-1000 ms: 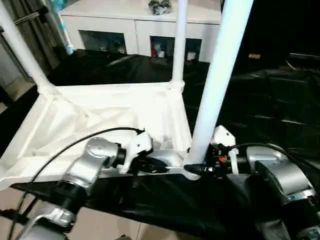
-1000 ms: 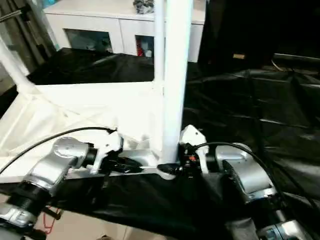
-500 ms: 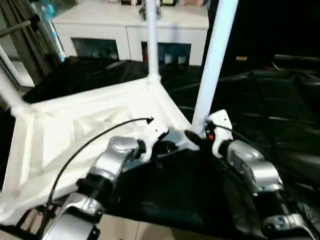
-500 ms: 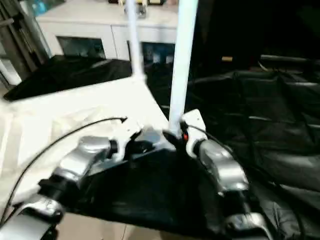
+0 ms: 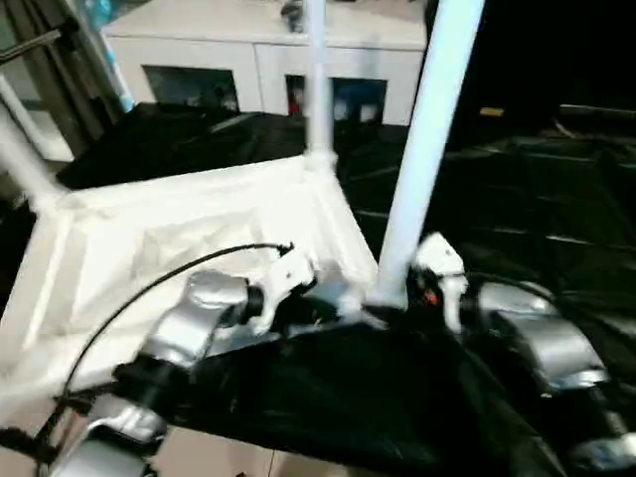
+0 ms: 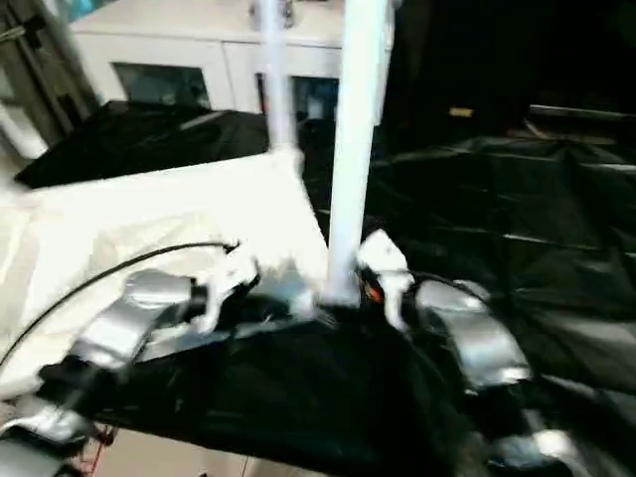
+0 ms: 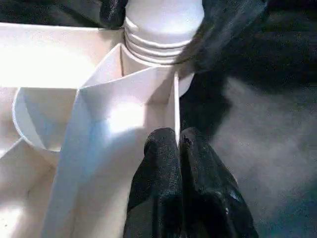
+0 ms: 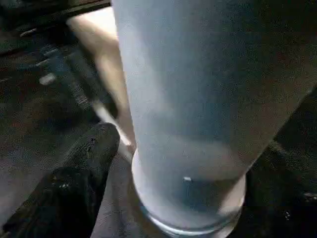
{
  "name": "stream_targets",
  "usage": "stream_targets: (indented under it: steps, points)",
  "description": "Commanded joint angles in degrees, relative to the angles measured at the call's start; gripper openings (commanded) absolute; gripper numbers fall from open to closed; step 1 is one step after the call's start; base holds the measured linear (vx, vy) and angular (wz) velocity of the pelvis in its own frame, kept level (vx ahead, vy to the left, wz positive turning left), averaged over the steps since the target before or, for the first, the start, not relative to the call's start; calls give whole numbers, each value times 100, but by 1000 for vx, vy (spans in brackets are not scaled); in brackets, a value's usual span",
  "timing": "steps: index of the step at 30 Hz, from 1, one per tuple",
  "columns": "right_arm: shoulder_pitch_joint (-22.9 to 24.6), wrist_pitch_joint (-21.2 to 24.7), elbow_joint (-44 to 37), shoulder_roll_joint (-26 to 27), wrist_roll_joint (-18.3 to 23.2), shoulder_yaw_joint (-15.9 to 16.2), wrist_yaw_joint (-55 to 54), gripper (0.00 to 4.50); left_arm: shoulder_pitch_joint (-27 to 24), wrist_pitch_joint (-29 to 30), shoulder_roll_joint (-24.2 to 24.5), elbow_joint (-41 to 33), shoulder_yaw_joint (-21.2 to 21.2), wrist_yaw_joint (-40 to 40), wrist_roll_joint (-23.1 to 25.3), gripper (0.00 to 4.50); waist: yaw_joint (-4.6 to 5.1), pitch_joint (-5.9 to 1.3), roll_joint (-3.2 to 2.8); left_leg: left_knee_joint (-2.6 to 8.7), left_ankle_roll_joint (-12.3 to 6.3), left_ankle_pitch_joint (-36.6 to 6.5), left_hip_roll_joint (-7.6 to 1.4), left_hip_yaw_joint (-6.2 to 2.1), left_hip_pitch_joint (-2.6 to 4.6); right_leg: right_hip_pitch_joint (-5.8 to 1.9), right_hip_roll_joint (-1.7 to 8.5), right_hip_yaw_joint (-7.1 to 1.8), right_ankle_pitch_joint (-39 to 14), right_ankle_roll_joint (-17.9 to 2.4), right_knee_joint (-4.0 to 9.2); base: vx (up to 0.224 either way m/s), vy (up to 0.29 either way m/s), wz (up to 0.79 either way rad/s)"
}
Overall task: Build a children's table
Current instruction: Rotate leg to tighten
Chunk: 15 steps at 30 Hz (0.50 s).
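Black sheeting under the upside-down tabletop (image 5: 189, 224): left gripper (image 7: 179, 148) pinched shut on its near rim, right gripper (image 8: 106, 148) at the near-corner leg (image 5: 422, 149), spread unreadable; leg-seating step looks underway, next probably check it's fully home in its socket.

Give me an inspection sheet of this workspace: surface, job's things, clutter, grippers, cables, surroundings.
Surface: black sheet, creased, over the work area.
Job's things: tabletop lies underside up; three legs stand in its corner sockets: near leg, far leg, left leg.
Clutter: nothing seen.
Grippers: left gripper pinches a thin rib of the tabletop's edge, beside the near leg's socket; right gripper is at the near leg's base, whether it grips cannot be told.
Cables: black cable arcs over the left forearm.
Surroundings: white cabinet with glass doors behind.
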<state>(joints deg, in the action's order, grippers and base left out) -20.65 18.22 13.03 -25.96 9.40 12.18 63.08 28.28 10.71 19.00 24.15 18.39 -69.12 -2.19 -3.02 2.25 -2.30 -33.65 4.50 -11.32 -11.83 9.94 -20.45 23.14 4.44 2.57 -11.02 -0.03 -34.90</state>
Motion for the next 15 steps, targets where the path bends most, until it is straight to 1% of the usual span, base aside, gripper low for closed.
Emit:
stream_targets:
  steps: [1, 2, 3, 4, 5, 6, 7, 8, 10, 11, 12, 13, 14, 15]
  points:
    - [66, 12, -226, 39, 190, 394, 532, 381, 40, -128, -18, -203, 156, -220, -61, 0, -20, -315, 40, 350, -457, -999, -116, 29, 6, -320, 258, -185, -489, -1541, 376, 0, 0, 0]
    - [72, 13, -238, -12, 222, 398, 615, 381, 38, -141, 26, -206, 169, -302, -58, 0, -28, -307, 40, 355, -431, -1027, -116, 29, 7, -314, 264, -187, -572, -1532, 386, 0, 0, 0]
    - [73, 14, -238, -46, 245, 395, 676, 366, 40, -135, 73, -207, 172, -381, -61, 0, -41, -305, 38, 360, -366, -1106, -116, 31, 25, -299, 267, -191, -728, -1514, 399, 0, 0, 0]
    - [73, 33, -238, -82, 279, 392, 745, 356, 40, -136, 132, -205, 174, -474, -64, 0, -36, -302, 109, 359, -347, -1117, -114, 41, 31, -299, 262, -197, -784, -1495, 412, 0, 0, 0]
    - [83, 93, -268, -93, 311, 407, 818, 350, 14, -145, 191, -222, 150, -553, -73, 0, -37, -289, 29, 379, -277, -1160, -111, 21, 17, -302, 272, -199, -992, -1445, 411, 0, 0, 0]
    - [97, 132, -306, -108, 317, 438, 856, 346, 2, -144, 199, -228, 138, -561, -80, 0, -30, -291, 48, 379, -259, -1179, -111, 25, 25, -299, 266, -198, -1010, -1427, 421, 0, 0, 0]
    - [109, 134, -323, -114, 314, 453, 869, 324, -4, -138, 198, -228, 131, -558, -86, 0, -27, -293, 43, 378, -230, -1169, -110, 19, 23, -303, 264, -204, -968, -1422, 412, 0, 0, 0]
    - [134, 134, -358, -129, 301, 474, 918, 313, -15, -126, 202, -232, 121, -561, -104, 0, -28, -297, 50, 374, -224, -1148, -107, 22, 23, -304, 260, -207, -926, -1416, 411, 0, 0, 0]
    - [157, 132, -369, -127, 302, 474, 945, 308, -13, -130, 195, -196, 133, -522, -111, 0, -31, -310, 52, 367, -233, -1049, -99, 17, 16, -316, 260, -207, -779, -1430, 393, 0, 0, 0]
    - [178, 152, -388, -129, 321, 480, 955, 308, -4, -130, 175, -163, 137, -454, -101, 0, -39, -317, 68, 357, -261, -956, -96, 19, 10, -320, 262, -205, -667, -1452, 380, 0, 0, 0]
    - [200, 173, -407, -129, 336, 491, 971, 286, 7, -94, 147, -136, 130, -391, -100, 0, -40, -315, 72, 355, -274, -942, -95, 22, 8, -318, 260, -205, -644, -1460, 382, 0, 0, 0]
    - [214, 186, -419, -131, 346, 500, 983, 286, 14, -67, 129, -120, 123, -353, -100, 0, -46, -314, 67, 356, -283, -944, -98, 23, 11, -316, 261, -202, -648, -1469, 382, 0, 0, 0]
    - [242, 190, -444, -125, 351, 520, 981, 274, 28, -26, 90, -105, 85, -286, -99, 0, -48, -313, 70, 356, -284, -950, -96, 23, 10, -316, 260, -200, -669, -1465, 385, 0, 0, 0]
    - [278, 185, -464, -98, 357, 527, 946, 274, 48, 31, 43, -71, 46, -192, -87, 0, -51, -310, 86, 356, -281, -973, -97, 25, 11, -316, 264, -203, -730, -1454, 388, 0, 0, 0]
